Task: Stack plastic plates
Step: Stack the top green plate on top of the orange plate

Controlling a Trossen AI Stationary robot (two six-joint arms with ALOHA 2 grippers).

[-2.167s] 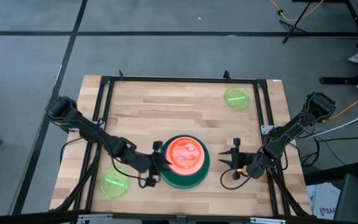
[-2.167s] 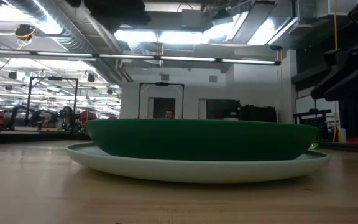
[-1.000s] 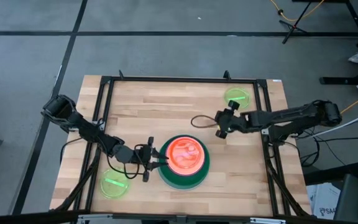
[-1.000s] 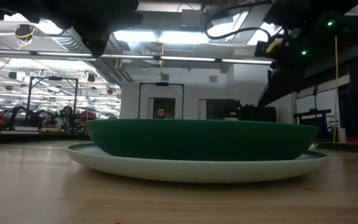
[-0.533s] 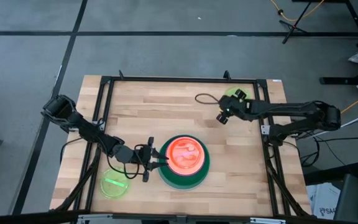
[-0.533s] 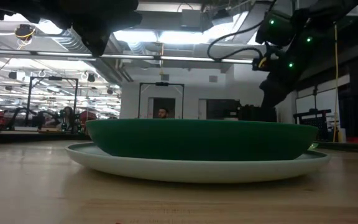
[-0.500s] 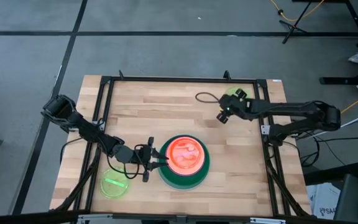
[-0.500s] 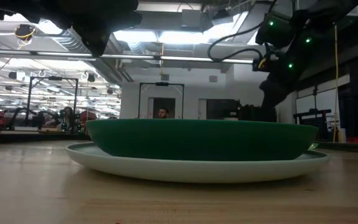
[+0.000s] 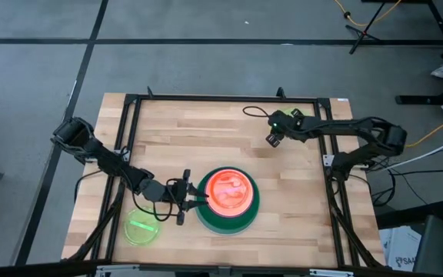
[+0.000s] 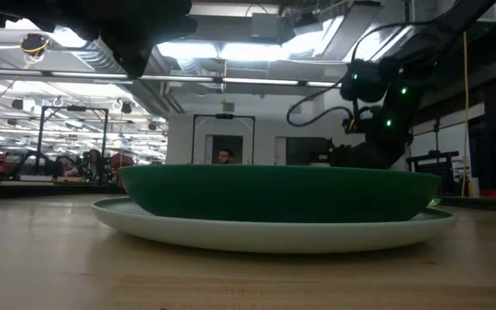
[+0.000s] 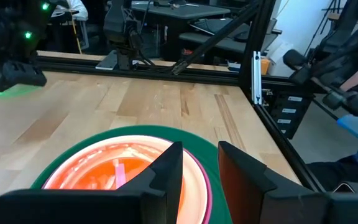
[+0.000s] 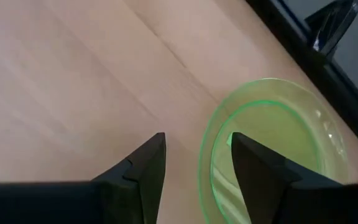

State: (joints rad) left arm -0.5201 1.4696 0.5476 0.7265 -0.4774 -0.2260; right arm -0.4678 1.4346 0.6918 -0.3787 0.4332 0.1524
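Near-left lime plate (image 9: 141,229) sits loose. Left gripper (image 9: 194,196) waits at the stack's (image 9: 229,198) left edge, fingers slightly apart, holding nothing. Right gripper (image 12: 194,163) hovers over the far-right lime plate (image 12: 278,149), fingers parted, empty, straddling its rim. Step: fetching that plate. Next: descend, pinch rim, carry to stack.

A grey concrete floor (image 9: 206,65) crossed by dark seams surrounds the pale wooden table (image 9: 206,138). Beyond it, a white far wall (image 10: 269,129) holds a dark doorway (image 10: 222,142), bright ceiling lights (image 10: 231,52) and silver ducts (image 10: 84,39) hang overhead, and dark workbenches (image 11: 166,12) stand nearby.
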